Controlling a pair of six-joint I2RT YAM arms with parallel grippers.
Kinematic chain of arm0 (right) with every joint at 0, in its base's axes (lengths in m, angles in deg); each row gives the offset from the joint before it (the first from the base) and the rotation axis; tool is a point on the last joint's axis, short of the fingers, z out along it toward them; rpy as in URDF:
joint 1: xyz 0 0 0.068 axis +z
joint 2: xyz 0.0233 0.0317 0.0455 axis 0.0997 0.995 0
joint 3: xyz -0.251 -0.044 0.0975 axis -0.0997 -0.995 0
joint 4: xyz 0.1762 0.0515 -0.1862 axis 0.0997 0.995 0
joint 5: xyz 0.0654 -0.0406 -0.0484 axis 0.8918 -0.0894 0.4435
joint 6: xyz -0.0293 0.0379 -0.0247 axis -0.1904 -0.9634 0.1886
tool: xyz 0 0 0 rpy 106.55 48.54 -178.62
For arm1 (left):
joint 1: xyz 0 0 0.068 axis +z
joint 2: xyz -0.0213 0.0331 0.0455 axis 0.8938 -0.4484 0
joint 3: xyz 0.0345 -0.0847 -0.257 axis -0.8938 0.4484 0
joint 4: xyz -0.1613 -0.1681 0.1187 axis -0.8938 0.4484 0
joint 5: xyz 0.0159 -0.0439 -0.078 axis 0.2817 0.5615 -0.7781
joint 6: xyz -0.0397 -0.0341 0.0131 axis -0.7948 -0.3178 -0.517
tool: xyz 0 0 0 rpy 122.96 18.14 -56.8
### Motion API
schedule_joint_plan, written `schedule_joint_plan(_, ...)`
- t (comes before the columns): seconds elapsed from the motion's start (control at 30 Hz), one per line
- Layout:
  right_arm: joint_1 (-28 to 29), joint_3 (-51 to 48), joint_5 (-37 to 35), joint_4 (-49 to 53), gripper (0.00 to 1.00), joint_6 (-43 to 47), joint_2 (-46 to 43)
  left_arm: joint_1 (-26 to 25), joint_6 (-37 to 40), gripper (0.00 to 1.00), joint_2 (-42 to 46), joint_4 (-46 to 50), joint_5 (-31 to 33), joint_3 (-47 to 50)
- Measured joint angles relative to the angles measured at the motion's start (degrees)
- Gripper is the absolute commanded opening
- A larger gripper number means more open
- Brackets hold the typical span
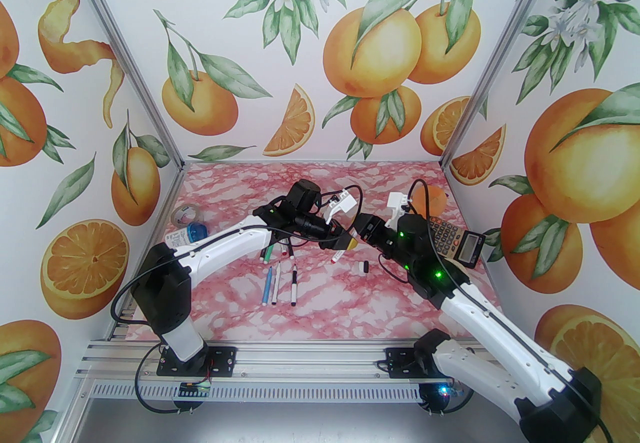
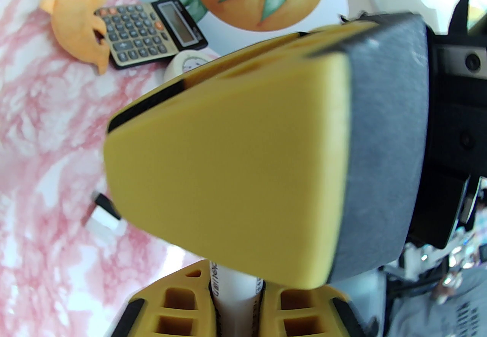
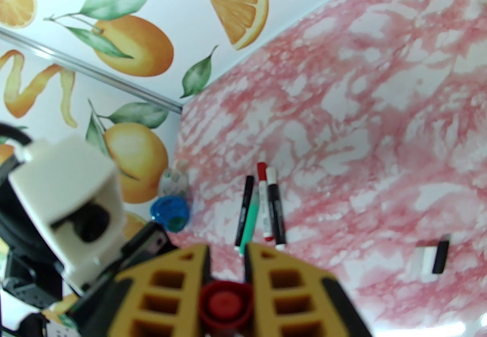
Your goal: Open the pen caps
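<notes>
My two grippers meet tip to tip above the middle of the table. The left gripper [image 1: 344,239] [image 2: 236,286] is shut on a white pen barrel [image 2: 234,288] with print on it. The right gripper [image 1: 357,233] [image 3: 226,271] is shut on a red pen cap [image 3: 226,304], whose round end faces the right wrist camera. The right gripper's yellow finger [image 2: 228,175] looms large in the left wrist view. More pens [image 1: 276,283] [image 3: 262,206] lie on the table, some green, black or red-capped. A loose white-and-black cap [image 1: 364,267] [image 2: 104,215] [image 3: 433,257] lies to the right.
A calculator [image 1: 452,236] [image 2: 148,33] and an orange soft toy [image 1: 436,198] [image 2: 78,12] sit at the back right. A tape roll [image 1: 185,215] and a blue item [image 1: 196,232] [image 3: 169,212] lie by the left wall. The white end of the held pen shows below the grippers.
</notes>
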Motion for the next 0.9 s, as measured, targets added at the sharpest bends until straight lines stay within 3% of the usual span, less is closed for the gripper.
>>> schedule_joint_plan(0.2, 0.04, -0.94, -0.66, -0.17, 0.11, -0.68, 0.0, -0.76, 3.45, 0.02, 0.0, 2.62, 3.76, -0.26)
schedule_joint_plan(0.43, 0.81, -0.35, -5.57, 6.58, 0.08, -1.84, -0.39, -5.16, 10.54, 0.01, 0.0, 6.67, 17.88, -1.51)
schedule_joint_plan(0.57, 0.87, 0.72, -7.54, 8.68, 0.08, -2.05, -0.83, -6.6, 12.61, 0.01, 0.0, 6.88, 21.99, -2.32)
schedule_joint_plan(0.73, 0.22, 2.05, -8.2, 10.29, 0.08, -2.05, -0.9, -7.1, 13.79, 0.0, -0.02, 6.25, 23.43, -2.89)
schedule_joint_plan(0.9, -3.3, 1.38, -2.16, 7.76, 0.11, -1.01, -2.01, -6.01, 13.94, 0.01, -0.04, 4.42, 18.69, -3.02)
